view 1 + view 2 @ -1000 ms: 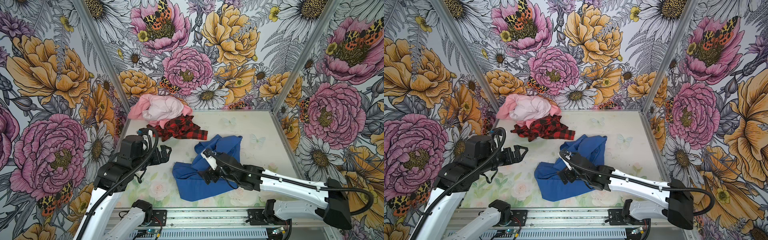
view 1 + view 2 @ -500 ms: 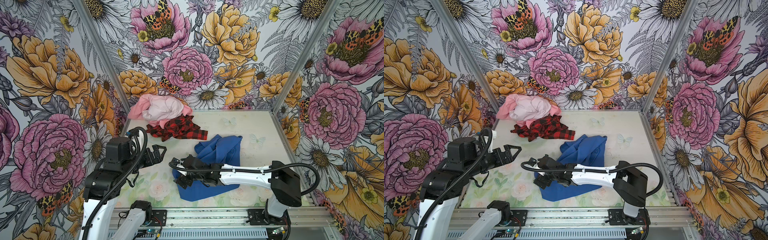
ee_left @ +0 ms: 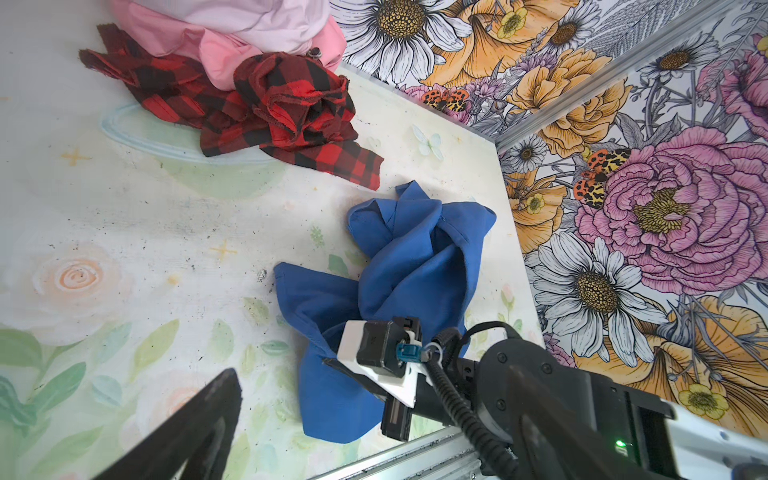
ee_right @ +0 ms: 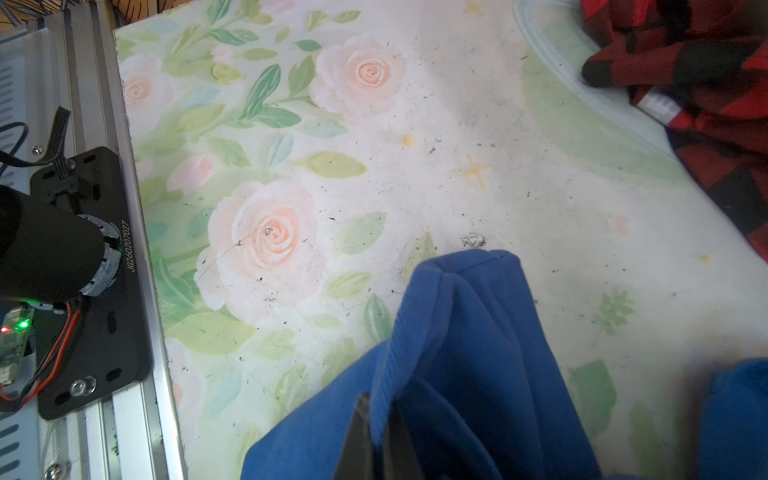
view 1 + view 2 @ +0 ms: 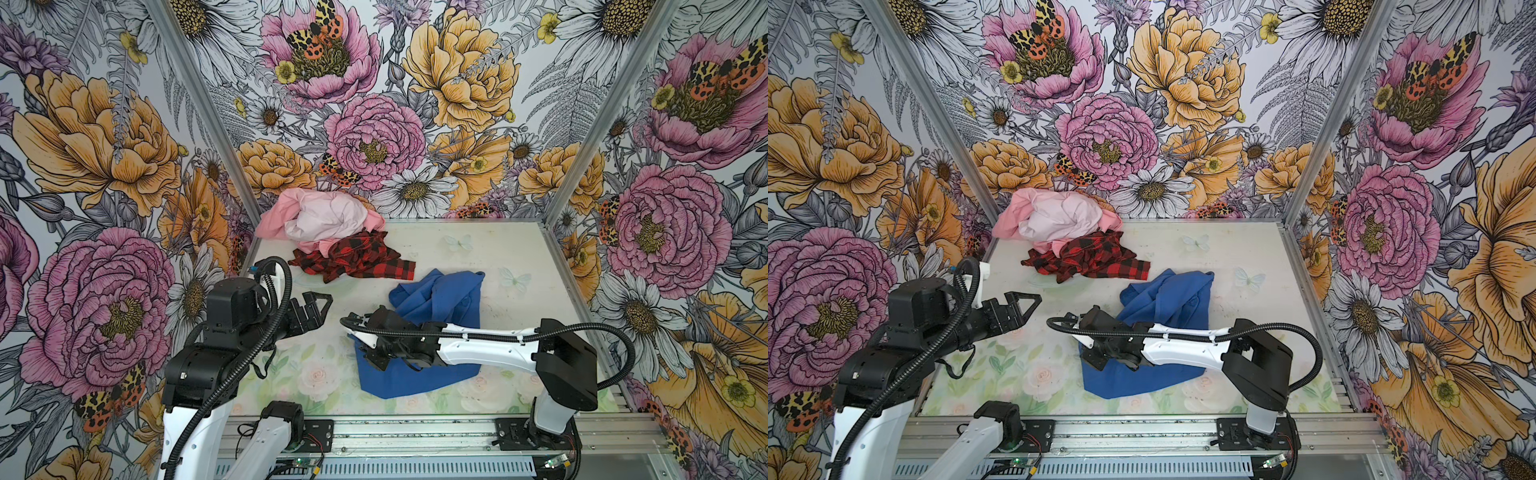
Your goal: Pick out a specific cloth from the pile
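The royal-blue cloth [image 5: 440, 295] [image 5: 1167, 299] lies crumpled on the table right of centre, apart from the pile [image 5: 328, 220] [image 5: 1059, 220] of pink and red-and-black plaid fabrics at the back left. My right gripper [image 5: 372, 359] [image 5: 1096, 360] reaches leftward across the cloth's near half. Its jaws are shut on a raised fold at the cloth's left edge, which the right wrist view shows pinched between the dark fingers at my right gripper [image 4: 379, 405]. My left gripper [image 5: 318, 301] [image 5: 1023, 305] hovers open above bare table to the left, holding nothing.
The plaid cloth [image 5: 353, 262] [image 3: 282, 108] spreads forward from the pile, a short gap from the blue cloth. Flower-printed walls [image 5: 124, 166] close in three sides. An aluminium rail [image 5: 415, 432] with both arm bases runs along the front edge.
My right arm has swung left across the blue cloth and its jaws have closed on a fold at the left edge. The left arm has drawn back a little, still open.
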